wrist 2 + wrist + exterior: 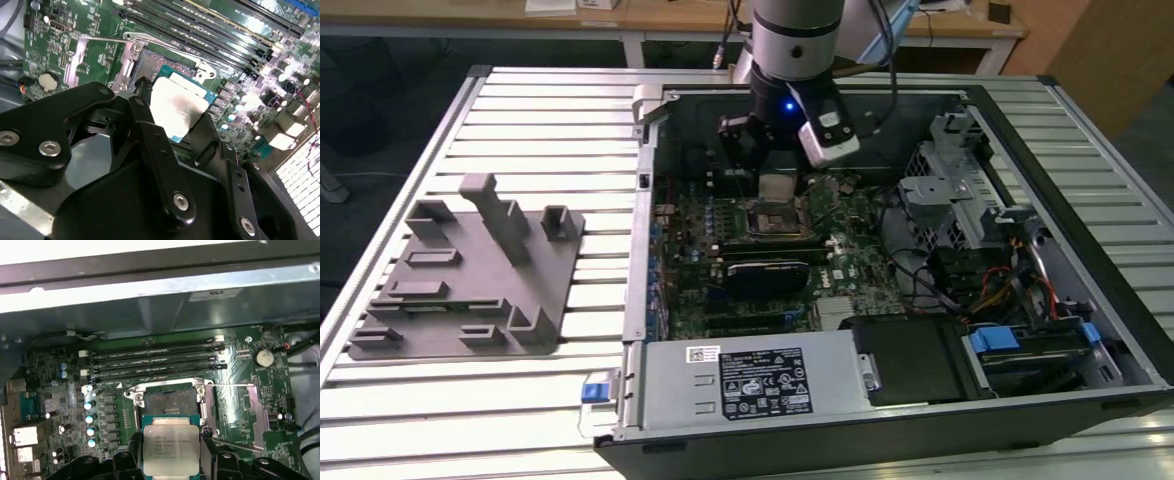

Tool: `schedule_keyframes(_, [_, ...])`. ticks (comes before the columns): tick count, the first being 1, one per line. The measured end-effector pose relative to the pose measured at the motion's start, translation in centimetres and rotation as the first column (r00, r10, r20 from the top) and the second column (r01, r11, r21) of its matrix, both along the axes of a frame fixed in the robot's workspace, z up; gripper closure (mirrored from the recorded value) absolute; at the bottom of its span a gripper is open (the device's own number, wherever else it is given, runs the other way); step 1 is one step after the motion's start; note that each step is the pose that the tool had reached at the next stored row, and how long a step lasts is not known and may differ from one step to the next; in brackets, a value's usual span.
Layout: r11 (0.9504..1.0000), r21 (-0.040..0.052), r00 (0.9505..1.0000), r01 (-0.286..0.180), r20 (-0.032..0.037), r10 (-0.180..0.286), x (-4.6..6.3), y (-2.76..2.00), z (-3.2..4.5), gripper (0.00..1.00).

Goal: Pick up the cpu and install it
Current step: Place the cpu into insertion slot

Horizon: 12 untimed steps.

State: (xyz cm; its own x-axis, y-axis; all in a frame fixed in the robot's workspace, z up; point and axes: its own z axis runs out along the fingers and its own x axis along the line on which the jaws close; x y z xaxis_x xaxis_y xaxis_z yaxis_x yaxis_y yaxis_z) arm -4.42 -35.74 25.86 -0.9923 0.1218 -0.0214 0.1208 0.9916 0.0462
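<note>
My gripper hangs inside the open computer case, shut on the cpu, a flat square chip with a silvery top plate and a thin blue-green rim. Black fingers press on two opposite edges of the chip. In the second wrist view the cpu lies flat between the fingers. It hovers a little above the motherboard, beside the silvery-framed socket. The socket stands open with its metal load plate swung aside. In the exterior view the socket lies just below the gripper.
The case has metal walls all round, with a drive cage, cables and a power supply inside. Memory slots run beside the socket. A grey plastic fixture block sits on the slatted table at the exterior view's left.
</note>
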Motion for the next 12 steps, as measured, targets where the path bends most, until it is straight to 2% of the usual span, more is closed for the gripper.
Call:
schedule_keyframes(6, [0.9965,0.0000,0.9965,0.084,0.0000,-0.084,0.00,0.00,-0.01,0.46])
schedule_keyframes(12, [0.9849,0.0000,0.9849,0.173,0.0000,-0.173,0.00,0.00,-0.03,0.46])
